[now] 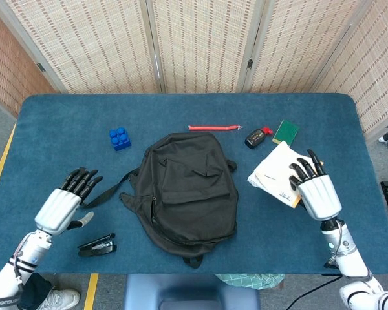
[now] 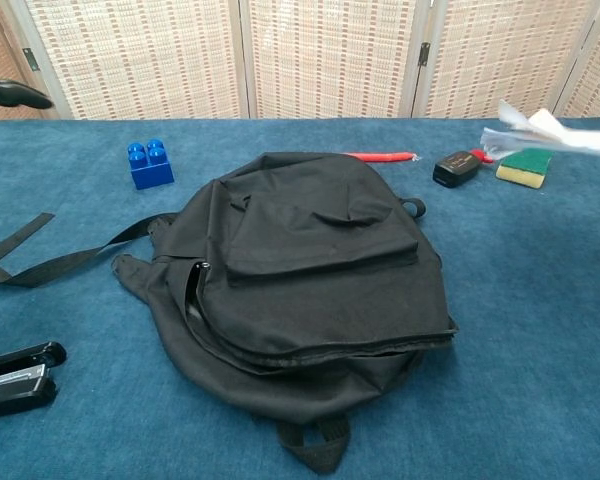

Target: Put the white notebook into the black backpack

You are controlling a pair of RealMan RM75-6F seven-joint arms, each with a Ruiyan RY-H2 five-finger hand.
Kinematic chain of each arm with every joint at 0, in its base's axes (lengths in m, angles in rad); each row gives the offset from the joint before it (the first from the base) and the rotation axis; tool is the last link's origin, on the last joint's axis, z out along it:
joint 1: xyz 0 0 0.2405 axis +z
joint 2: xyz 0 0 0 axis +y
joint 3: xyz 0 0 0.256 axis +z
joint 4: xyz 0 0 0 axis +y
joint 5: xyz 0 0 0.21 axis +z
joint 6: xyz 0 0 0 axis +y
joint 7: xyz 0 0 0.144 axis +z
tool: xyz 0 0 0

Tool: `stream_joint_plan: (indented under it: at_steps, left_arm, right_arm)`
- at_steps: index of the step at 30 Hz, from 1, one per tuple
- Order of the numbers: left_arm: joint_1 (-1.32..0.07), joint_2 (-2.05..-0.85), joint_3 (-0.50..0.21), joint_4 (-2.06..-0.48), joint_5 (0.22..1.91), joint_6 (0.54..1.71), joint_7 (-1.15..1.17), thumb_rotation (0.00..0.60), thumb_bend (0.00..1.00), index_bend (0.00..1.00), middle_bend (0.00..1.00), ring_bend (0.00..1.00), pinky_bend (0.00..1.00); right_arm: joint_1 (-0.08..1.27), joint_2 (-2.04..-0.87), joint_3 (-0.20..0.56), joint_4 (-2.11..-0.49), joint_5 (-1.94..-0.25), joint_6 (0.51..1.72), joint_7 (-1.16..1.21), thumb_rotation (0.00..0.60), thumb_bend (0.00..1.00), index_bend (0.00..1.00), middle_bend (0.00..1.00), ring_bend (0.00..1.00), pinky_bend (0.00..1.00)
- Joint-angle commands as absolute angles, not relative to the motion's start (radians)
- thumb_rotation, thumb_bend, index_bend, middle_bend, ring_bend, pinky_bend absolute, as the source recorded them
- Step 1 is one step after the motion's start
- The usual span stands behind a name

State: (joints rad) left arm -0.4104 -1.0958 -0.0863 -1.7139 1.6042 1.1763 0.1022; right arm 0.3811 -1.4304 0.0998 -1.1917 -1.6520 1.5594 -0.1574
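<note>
The black backpack (image 1: 189,188) (image 2: 310,280) lies flat in the middle of the blue table, its main zipper partly open along the left side. My right hand (image 1: 315,191) holds the white notebook (image 1: 278,175) (image 2: 550,136) lifted off the table, to the right of the backpack. In the chest view only the notebook's blurred edge shows at the upper right. My left hand (image 1: 66,203) hovers open with spread fingers left of the backpack, above the loose strap (image 1: 84,194); just a fingertip (image 2: 10,95) shows in the chest view.
A black stapler (image 1: 97,245) (image 2: 15,375) lies at the front left. A blue brick (image 1: 119,138) (image 2: 150,164) sits behind the backpack's left. A red pen (image 1: 213,128), a black and red device (image 1: 257,137) and a green sponge (image 1: 285,133) lie at the back right.
</note>
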Motion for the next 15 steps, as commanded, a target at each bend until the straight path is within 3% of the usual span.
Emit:
stream_joint_plan:
  at_steps: [1,8,15]
  left_arm:
    - [-0.481,-1.087,-0.083,-1.735,1.648,1.097,0.078,0.6,0.36,0.08,0.06,0.09,0.0]
    - [-0.595,-1.136,-0.069,-1.753,1.696,0.961,0.109,0.6,0.36,0.1,0.06,0.09,0.0]
    - [-0.715,-1.269,-0.08,-1.716,1.659,0.812,0.118,0.6,0.36,0.12,0.06,0.09,0.0]
  right_arm:
    - [0.389,-1.332,0.127,-1.313,-1.672,1.576,-0.221,0.6,0.48,0.71,0.38,0.24,0.08]
    - [0.396,-1.248,0.136,-1.43,-1.683,1.548,-0.296,0.6,0.48,0.71,0.38,0.24,0.08]
    - [0.398,-1.239,0.131,-1.458,-1.676,1.513,-0.335,0.6,0.48,0.71,0.38,0.24,0.08]
